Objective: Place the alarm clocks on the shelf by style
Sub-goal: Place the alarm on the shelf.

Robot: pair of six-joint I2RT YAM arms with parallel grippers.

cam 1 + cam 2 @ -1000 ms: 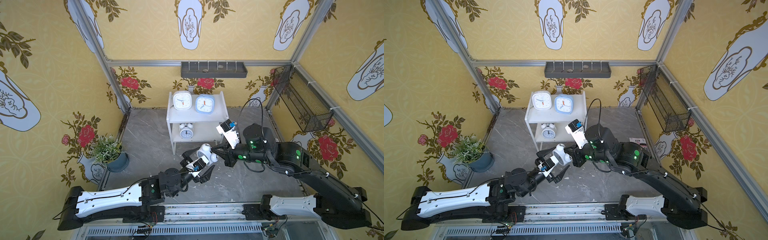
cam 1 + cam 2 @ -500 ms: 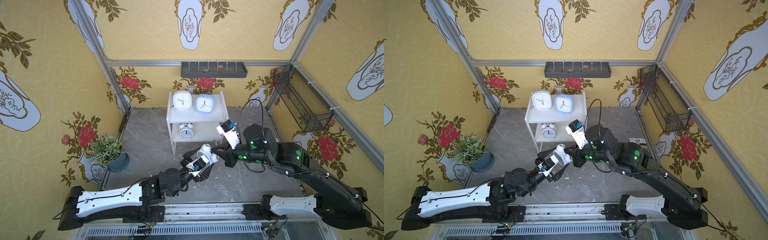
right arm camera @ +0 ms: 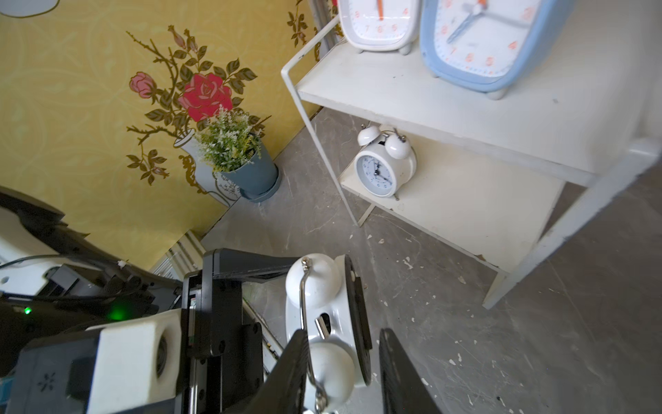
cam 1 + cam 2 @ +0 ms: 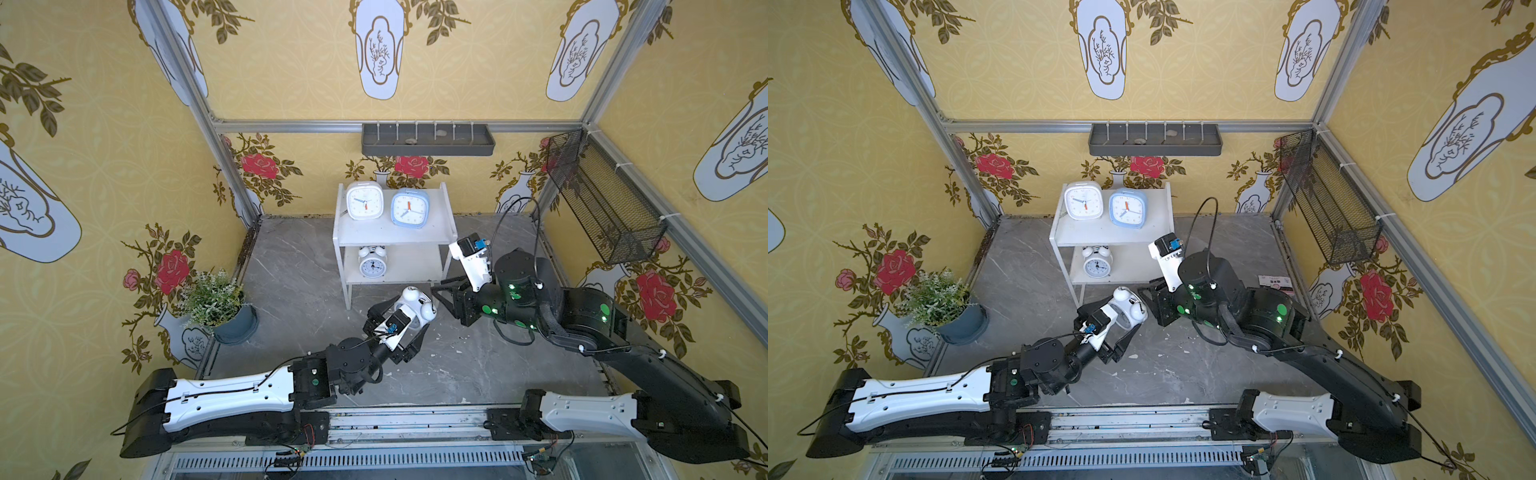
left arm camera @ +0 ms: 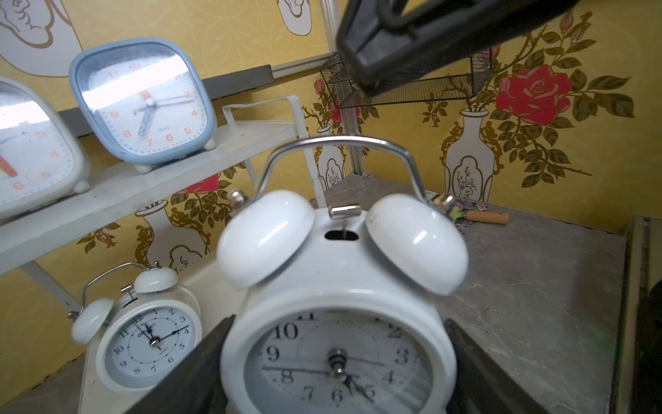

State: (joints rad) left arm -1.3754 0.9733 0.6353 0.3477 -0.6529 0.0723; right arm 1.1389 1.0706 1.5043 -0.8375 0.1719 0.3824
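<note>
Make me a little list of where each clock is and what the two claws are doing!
Top of shelf: white square clock and blue square clock, side by side
Bottom board: first bell clock, upright
Not placed yet: second bell clock, in front of the shelf
Holding it: left claw, shut on its sides
Nearby: right claw, open, by that clock's bells

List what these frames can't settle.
- Held twin-bell clock: lower face cut by the left wrist view's edge; face mostly behind the left wrist camera in both top views.
- White square clock: cut by the left wrist view's edge, face under glare.
- Bits in the grey wall tray: too small in both top views.
- Card: in a top view partly behind the right arm, print unreadable.
</note>
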